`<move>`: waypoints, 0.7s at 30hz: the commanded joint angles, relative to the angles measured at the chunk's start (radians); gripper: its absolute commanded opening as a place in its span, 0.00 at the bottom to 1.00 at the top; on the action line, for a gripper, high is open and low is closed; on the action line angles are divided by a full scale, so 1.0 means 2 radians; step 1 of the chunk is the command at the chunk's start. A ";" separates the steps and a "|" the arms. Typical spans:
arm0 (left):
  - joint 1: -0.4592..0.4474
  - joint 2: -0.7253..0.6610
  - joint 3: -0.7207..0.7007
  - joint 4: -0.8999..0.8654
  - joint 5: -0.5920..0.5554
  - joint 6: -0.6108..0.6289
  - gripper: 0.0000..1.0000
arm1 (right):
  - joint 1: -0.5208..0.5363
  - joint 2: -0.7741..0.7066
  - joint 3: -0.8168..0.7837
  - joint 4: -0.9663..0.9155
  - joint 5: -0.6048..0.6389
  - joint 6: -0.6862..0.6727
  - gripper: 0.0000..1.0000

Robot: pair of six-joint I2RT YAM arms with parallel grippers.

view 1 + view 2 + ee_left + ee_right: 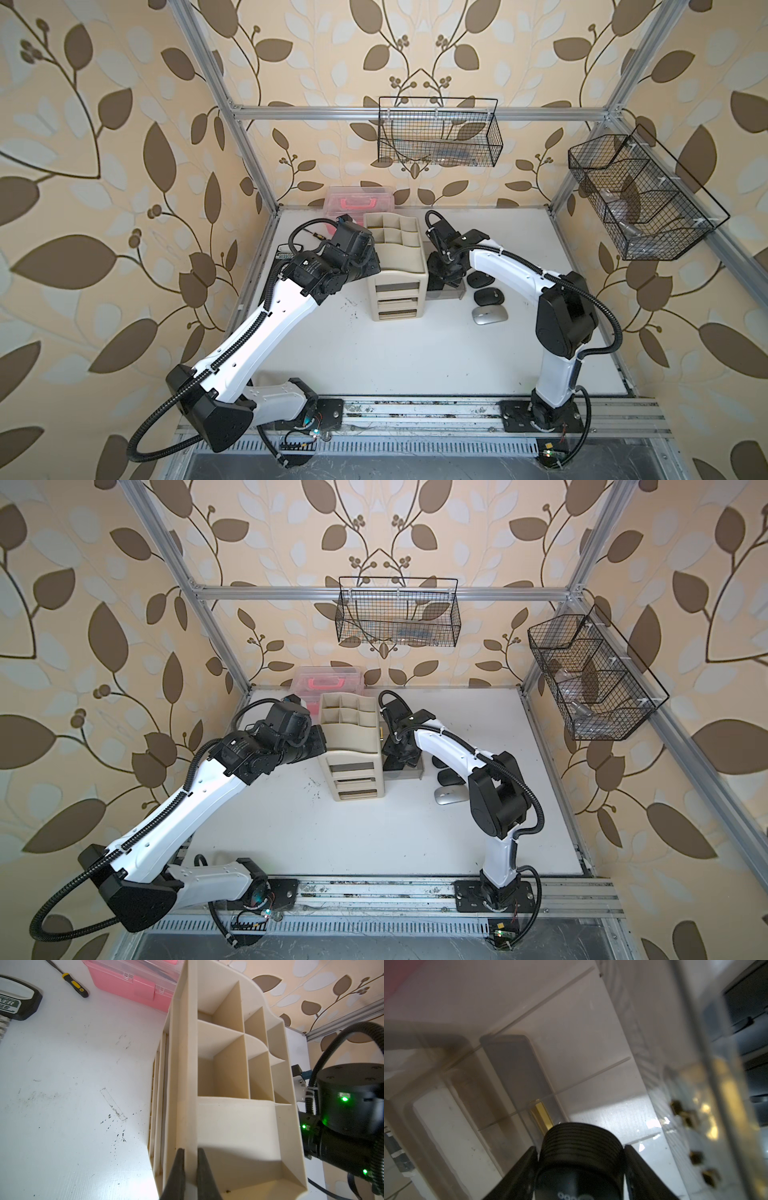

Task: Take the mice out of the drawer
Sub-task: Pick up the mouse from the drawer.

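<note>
A beige organizer point(397, 266) stands mid-table in both top views. My left gripper point(190, 1152) is shut on its side wall point(187, 1084). A clear drawer point(451, 294) sticks out on the organizer's right side. My right gripper point(579, 1148) reaches down into the clear drawer point(683, 1105) and is part open around a black mouse point(579, 1138), one finger on each side. Three mice lie on the table right of the drawer: two black mice point(478, 279) point(489, 296) and a silver mouse point(489, 314). The black mice are partly hidden by the right arm in a top view.
A pink box point(359, 199) sits behind the organizer. A yellow-and-black screwdriver point(70, 980) and a black-handled tool point(18, 1001) lie on the table to its left. Two wire baskets point(440, 133) point(640, 195) hang on the back and right frame.
</note>
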 commanded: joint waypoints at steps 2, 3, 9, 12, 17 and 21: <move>-0.006 -0.001 -0.008 0.045 0.019 -0.013 0.00 | 0.022 0.023 0.001 -0.009 -0.012 0.001 0.74; -0.006 -0.001 -0.007 0.045 0.019 -0.013 0.00 | 0.023 0.024 -0.001 -0.008 -0.015 0.003 0.74; -0.006 -0.002 -0.008 0.046 0.018 -0.013 0.00 | 0.017 0.019 -0.012 0.002 -0.019 0.006 0.61; -0.006 -0.001 -0.007 0.048 0.018 -0.013 0.00 | 0.014 0.014 -0.016 0.009 -0.026 0.009 0.58; -0.006 -0.003 -0.005 0.041 0.011 -0.011 0.00 | 0.006 -0.003 -0.019 0.008 -0.016 0.013 0.55; -0.006 -0.004 -0.002 0.024 -0.011 -0.008 0.00 | -0.002 -0.016 -0.013 0.013 -0.021 0.021 0.55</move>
